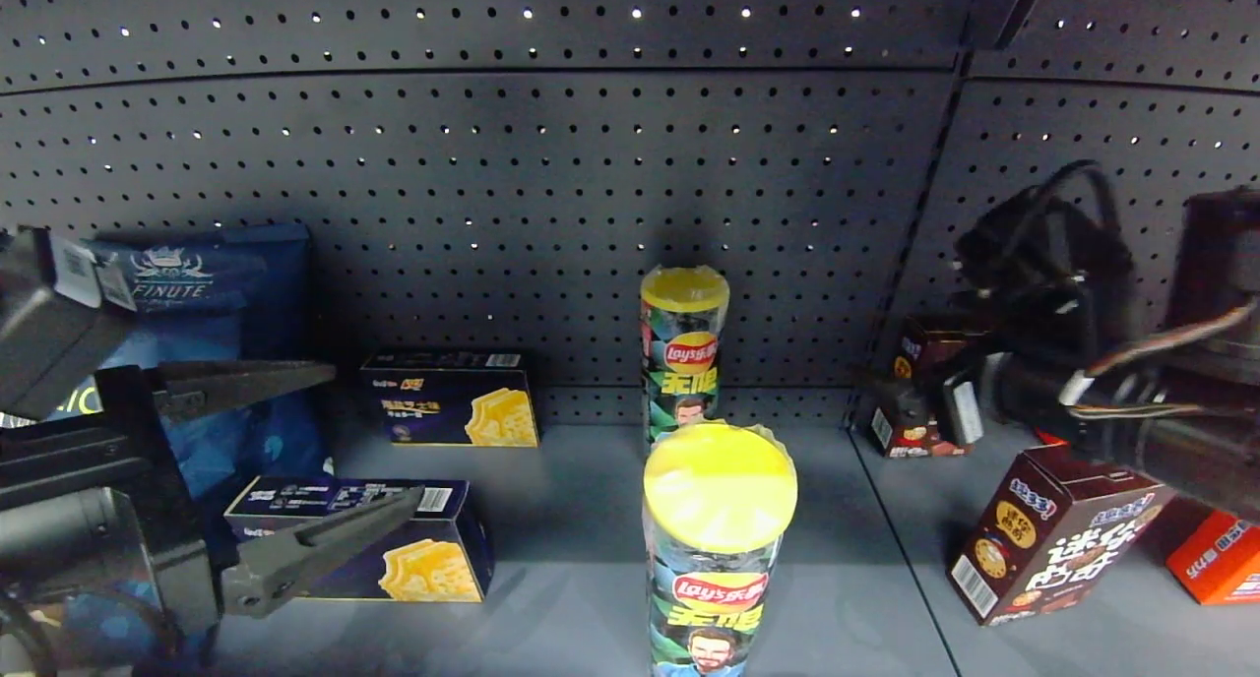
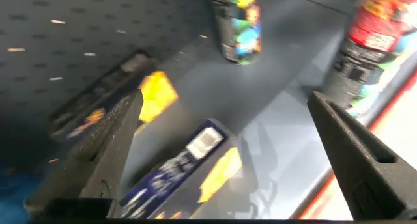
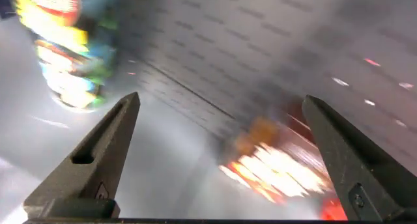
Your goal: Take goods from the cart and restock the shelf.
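Two chip cans with yellow lids stand on the grey shelf (image 1: 571, 520), one at the back (image 1: 684, 352) and one near the front edge (image 1: 719, 549). Left of them lie two dark blue snack boxes (image 1: 453, 399) (image 1: 384, 544). My left gripper (image 1: 374, 436) is open, level with the front blue box (image 2: 189, 165), and holds nothing. My right gripper (image 3: 220, 100) is open and empty. It faces the shelf's right bay, where a brown box (image 3: 280, 165) shows blurred. The right arm (image 1: 1083, 362) hangs above the brown boxes (image 1: 1053, 534) (image 1: 915, 401).
A large blue bag (image 1: 217, 303) leans at the far left against the pegboard back wall (image 1: 591, 185). An orange box (image 1: 1216, 554) lies at the far right. A divider post (image 1: 925, 234) separates the two bays. Bare shelf lies between the blue boxes and the cans.
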